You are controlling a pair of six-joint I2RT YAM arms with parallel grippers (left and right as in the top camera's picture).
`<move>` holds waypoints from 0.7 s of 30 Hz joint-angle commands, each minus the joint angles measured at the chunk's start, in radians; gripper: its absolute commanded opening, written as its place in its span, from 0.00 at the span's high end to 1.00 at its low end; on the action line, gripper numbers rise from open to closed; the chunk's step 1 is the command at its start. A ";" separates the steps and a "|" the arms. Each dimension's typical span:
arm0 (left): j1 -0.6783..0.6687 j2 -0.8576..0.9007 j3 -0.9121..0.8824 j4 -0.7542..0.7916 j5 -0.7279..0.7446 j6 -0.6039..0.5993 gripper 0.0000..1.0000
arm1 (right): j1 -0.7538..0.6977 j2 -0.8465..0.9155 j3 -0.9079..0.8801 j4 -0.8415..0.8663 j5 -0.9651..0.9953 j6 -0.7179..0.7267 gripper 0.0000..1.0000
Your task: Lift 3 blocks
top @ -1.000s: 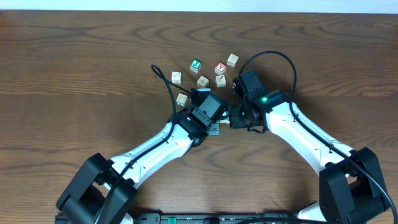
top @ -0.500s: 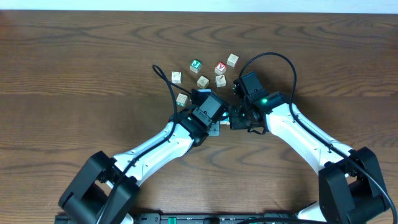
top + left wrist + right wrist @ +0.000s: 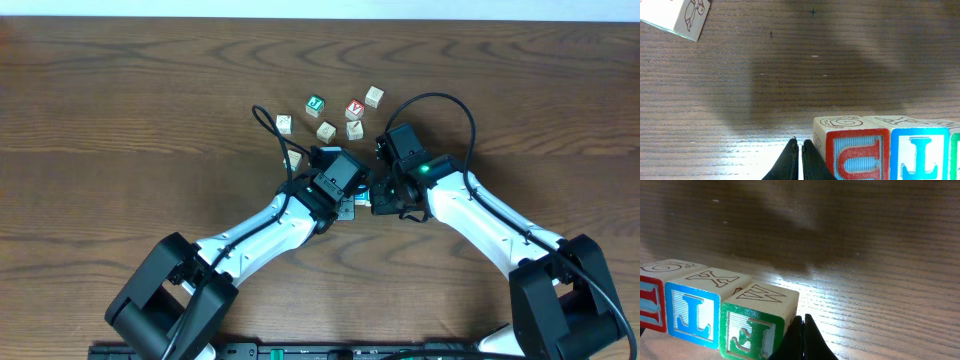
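Three blocks are seen side by side in one straight row: the red-faced block (image 3: 857, 152) at the left end, the blue-faced block (image 3: 920, 152) in the middle and the green-faced block (image 3: 757, 327) at the right end, face pressed to face. The row lies near the middle of the tabletop (image 3: 790, 75), between the two arms and nearer than the loose cubes (image 3: 327, 131), from which it is well apart. A pale cube (image 3: 677, 15) is seen farther off to the left.

The left pincer (image 3: 800, 160) is fully closed with nothing between its fingers, and its tip is set against the outer face of the red-faced block. The right pincer (image 3: 802, 337) is likewise closed on nothing and is set against the outer face of the green-faced block. The row is thus judged to be squeezed from both ends rather than gripped (whether it is already off the tabletop cannot be told).

The main risk is judged to be buckling. The blue-faced block is carried by friction alone, so it could be dropped if the end pressure is eased. If one arm is raised faster than the other, the row could be hinged open at a joint. Narrow tips placed off-centre could also cause an end block to be twisted out.
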 commanded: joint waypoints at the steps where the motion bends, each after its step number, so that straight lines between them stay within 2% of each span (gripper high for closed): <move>1: -0.061 -0.008 0.071 0.089 0.223 -0.008 0.93 | 0.053 0.007 0.013 0.037 -0.365 -0.014 0.99; 21: -0.061 -0.008 0.046 0.093 0.222 -0.009 0.92 | 0.029 0.008 -0.031 0.038 -0.344 -0.014 0.99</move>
